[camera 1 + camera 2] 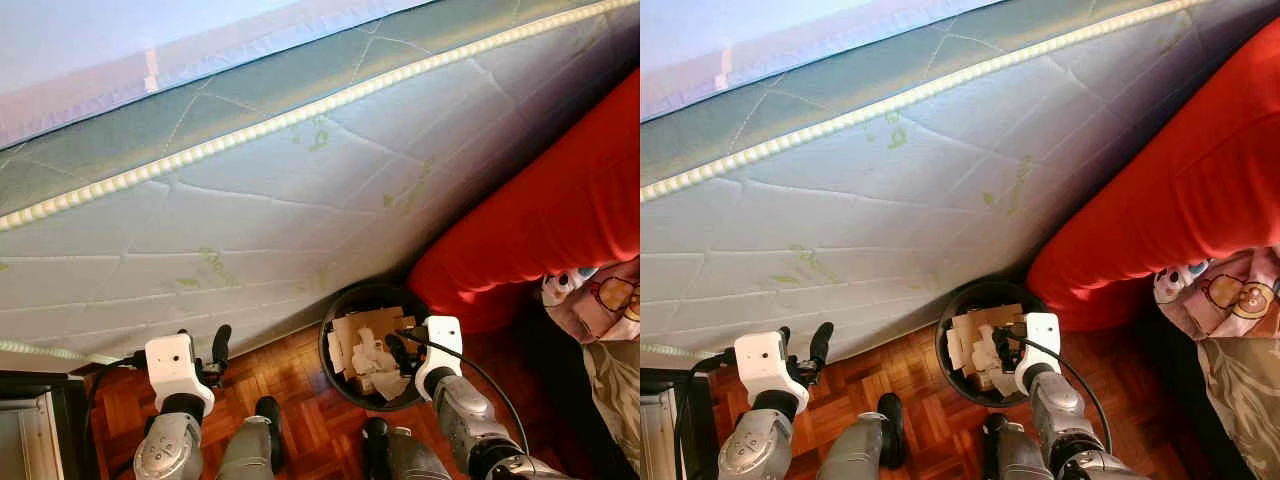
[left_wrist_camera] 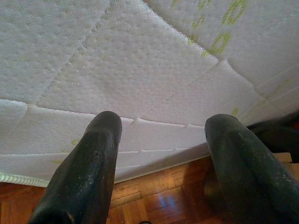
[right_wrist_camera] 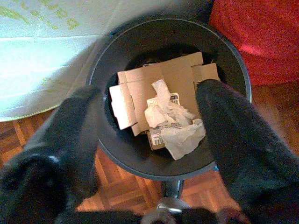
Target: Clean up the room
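A round black bin (image 1: 335, 385) holding flattened cardboard (image 3: 163, 84) and crumpled paper (image 3: 175, 123) is seen on parquet floor (image 1: 290, 400) beside a mattress (image 1: 300, 210), with the right gripper (image 3: 149, 140) held open above it and the left gripper (image 2: 163, 154) open, empty, facing the mattress.

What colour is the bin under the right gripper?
Black; the bin shows best in the right wrist view, beneath the open right gripper.

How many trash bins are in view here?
1: a black bin on the parquet floor against the mattress, under the open right gripper. Others may be hidden.
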Motion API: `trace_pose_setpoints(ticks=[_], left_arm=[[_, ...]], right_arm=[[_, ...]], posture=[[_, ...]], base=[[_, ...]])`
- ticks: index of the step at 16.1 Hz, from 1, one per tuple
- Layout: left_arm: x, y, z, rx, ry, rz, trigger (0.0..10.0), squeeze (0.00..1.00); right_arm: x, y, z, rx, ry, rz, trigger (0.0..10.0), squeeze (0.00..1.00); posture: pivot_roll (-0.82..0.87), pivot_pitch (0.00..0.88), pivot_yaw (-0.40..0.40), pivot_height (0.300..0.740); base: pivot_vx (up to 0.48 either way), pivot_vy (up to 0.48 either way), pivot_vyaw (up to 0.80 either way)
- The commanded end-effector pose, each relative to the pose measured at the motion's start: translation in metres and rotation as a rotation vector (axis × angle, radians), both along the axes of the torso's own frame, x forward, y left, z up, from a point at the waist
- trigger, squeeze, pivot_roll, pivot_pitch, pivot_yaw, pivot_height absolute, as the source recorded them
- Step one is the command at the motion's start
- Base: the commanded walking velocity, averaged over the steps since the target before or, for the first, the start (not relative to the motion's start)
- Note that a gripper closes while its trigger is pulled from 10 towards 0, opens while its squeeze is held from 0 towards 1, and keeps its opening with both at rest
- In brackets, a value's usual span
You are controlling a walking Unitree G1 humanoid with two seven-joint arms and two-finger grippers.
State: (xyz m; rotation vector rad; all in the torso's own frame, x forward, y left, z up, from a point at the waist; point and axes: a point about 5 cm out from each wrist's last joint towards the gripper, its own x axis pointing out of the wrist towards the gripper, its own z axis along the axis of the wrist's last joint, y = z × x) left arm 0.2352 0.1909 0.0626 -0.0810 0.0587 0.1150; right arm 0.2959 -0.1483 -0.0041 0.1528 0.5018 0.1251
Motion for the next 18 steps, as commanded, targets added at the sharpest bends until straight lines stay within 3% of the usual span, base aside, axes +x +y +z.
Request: trace_pose_setpoints(ticks=[1,2,8,12,13,16,18], left_arm=[[-0.007,0.003,-0.014,-0.019,0.06,0.018,10.0,0.0],[-0.009,0.005,-0.023,-0.02,0.091,0.016,10.0,0.0],[-0.02,0.024,-0.084,-0.007,0.362,0.031,10.0,0.0],[-0.033,0.022,-0.115,-0.008,0.549,0.01,10.0,0.0],[-0.042,0.023,-0.126,-0.012,0.629,0.025,10.0,0.0],[-0.051,0.019,-0.135,-0.025,0.696,0.034,10.0,0.0],[-0.052,0.018,-0.137,-0.038,0.719,0.046,10.0,0.0]], right_arm=[[-0.015,-0.001,-0.015,-0.003,0.075,-0.003,10.0,0.07],[-0.018,-0.006,-0.018,-0.011,0.083,-0.02,10.0,0.0],[-0.042,-0.03,-0.035,-0.036,0.147,-0.091,10.0,0.0],[-0.068,-0.04,-0.052,-0.044,0.227,-0.151,10.0,0.0],[-0.077,-0.043,-0.058,-0.042,0.267,-0.189,10.0,0.0],[-0.097,-0.051,-0.068,-0.048,0.338,-0.232,10.0,0.0],[-0.11,-0.053,-0.075,-0.084,0.387,-0.181,10.0,0.0]], posture=[[0.18,0.415,-0.004,0.74],[0.17,0.395,-0.008,0.74],[0.11,0.191,-0.028,0.74],[0.06,0.046,-0.008,0.74],[0.04,0.009,0.0,0.74],[0.01,0.0,0.001,0.74],[0.01,0.0,0.001,0.74]], base=[[0.0,0.0,0.0],[0.0,0.0,0.0],[0.0,0.0,0.0],[0.0,0.0,0.0],[0.0,0.0,0.0],[0.0,0.0,0.0],[0.0,0.0,0.0]])
